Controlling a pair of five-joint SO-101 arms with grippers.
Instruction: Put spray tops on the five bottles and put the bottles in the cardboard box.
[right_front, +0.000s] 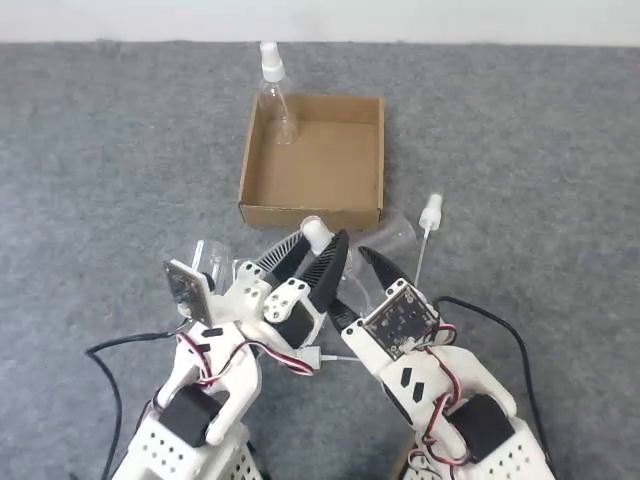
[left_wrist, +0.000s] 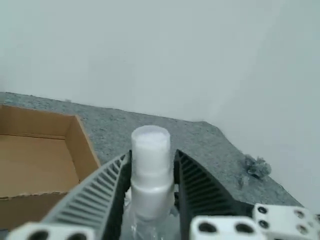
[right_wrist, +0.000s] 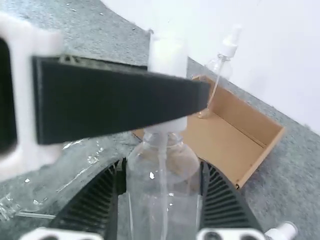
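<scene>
One capped bottle (right_front: 277, 103) is boxed; a second bottle (right_wrist: 160, 200) is held by the right claw (right_wrist: 161, 172), its top (left_wrist: 150, 145) by the left claw (left_wrist: 152, 160).

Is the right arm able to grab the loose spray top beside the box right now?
Probably not yet: the right gripper is shut on a bottle. Otherwise the spray top lies close, with nothing blocking it.

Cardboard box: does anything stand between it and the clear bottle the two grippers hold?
Another clear bottle partly does. It lies on the grey carpet between the clear plastic bottle and the near wall of the brown cardboard box. One capped clear bottle stands in its far left corner; the remaining floor is bare.
</scene>
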